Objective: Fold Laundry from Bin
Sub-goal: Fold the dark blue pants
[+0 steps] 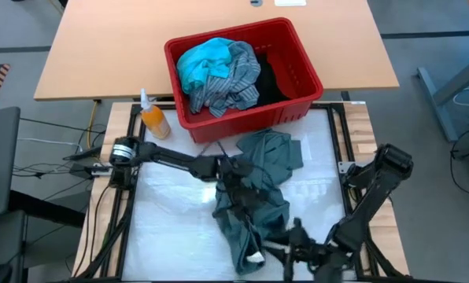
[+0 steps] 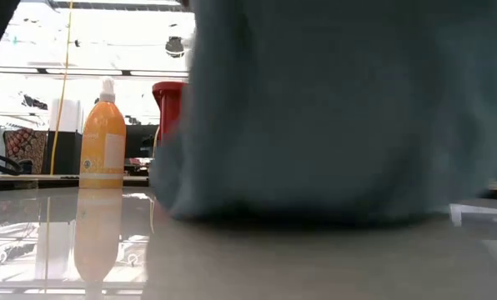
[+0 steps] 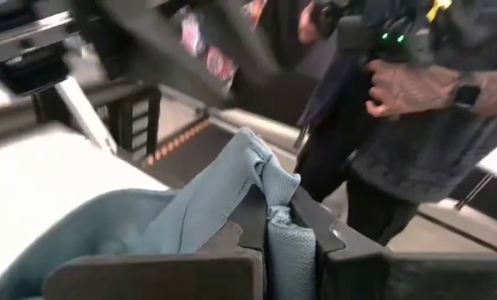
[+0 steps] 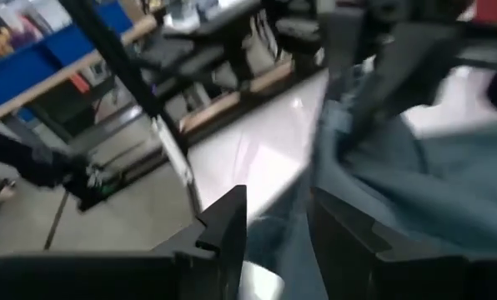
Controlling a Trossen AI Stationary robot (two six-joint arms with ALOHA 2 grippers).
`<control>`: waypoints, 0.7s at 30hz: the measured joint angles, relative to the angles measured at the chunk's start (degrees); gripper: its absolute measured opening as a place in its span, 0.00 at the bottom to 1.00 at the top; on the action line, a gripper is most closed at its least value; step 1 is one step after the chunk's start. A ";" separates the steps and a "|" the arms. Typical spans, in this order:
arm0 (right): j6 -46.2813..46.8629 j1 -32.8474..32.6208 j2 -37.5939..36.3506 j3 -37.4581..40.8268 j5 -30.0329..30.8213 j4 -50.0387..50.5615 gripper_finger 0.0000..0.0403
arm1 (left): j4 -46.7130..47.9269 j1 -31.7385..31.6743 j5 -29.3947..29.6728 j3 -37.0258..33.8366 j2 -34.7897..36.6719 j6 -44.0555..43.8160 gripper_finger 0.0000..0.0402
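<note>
The grey-green garment (image 1: 272,154) is bunched up over the middle of the white table, and in the low view it hangs like a curtain (image 2: 340,108), its lower edge at the tabletop. My left gripper (image 1: 236,169) is shut on it near its middle. My right gripper (image 1: 282,244) is beside its near end, by a white label (image 1: 256,257). The red bin (image 1: 242,122) stands at the far edge. It holds a turquoise garment (image 1: 199,63), a striped shirt (image 1: 230,82) and a black garment (image 1: 270,79). My left gripper pinches a bunched fold of the garment (image 3: 269,187) between its two fingers; the fold sticks out past the fingertips. The fingers reach nearly level from the table's left. The cloth falls away slack toward the table. My right gripper is beside the garment's near end (image 4: 275,242), close to the white label. The fingers stand a little apart, with cloth showing at the gap; whether they grip none of it, one layer or several, I cannot tell. From there the cloth runs on toward the left gripper.
An orange bottle (image 1: 152,118) stands at the bin's left, near the left arm's base. A wooden table (image 1: 101,47) lies beyond the bin. A person (image 3: 415,100) stands past the table in the left wrist view. Bare white surface (image 1: 171,224) lies at the near left.
</note>
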State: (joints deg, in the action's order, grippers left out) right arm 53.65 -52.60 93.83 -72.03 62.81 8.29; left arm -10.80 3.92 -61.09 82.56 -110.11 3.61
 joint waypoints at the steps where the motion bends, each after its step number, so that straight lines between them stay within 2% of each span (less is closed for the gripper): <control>1: -2.32 0.05 -1.78 0.00 1.21 0.42 0.38 | -0.11 -0.54 -0.77 0.00 1.80 -0.66 0.01; 4: -10.70 0.21 -7.56 0.00 3.28 1.30 0.38 | -0.52 -2.31 -2.57 0.00 8.11 -3.00 0.01; 8: -20.30 0.90 -14.45 -0.02 3.38 4.98 0.38 | -0.84 -4.11 -0.96 0.00 17.26 -6.38 0.01; 11: -22.01 2.64 -18.61 -0.02 3.34 11.96 0.38 | -1.75 -4.39 1.66 0.00 23.07 -9.32 0.01; 15: -18.78 8.47 -23.10 -0.02 2.44 21.07 0.38 | -9.65 -3.37 7.65 0.01 29.93 -16.74 0.01; 17: -19.33 12.62 -24.69 0.00 -2.90 22.18 0.38 | -12.46 -2.80 12.60 0.06 32.75 -19.24 0.01; 21: -28.13 19.09 -25.31 0.00 -18.22 17.49 0.37 | -13.05 -1.90 23.88 0.09 36.96 -21.32 0.01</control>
State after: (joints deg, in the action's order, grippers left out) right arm 25.52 -33.51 68.52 -72.03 44.59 25.79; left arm -23.85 2.03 -37.21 82.65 -73.16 -17.71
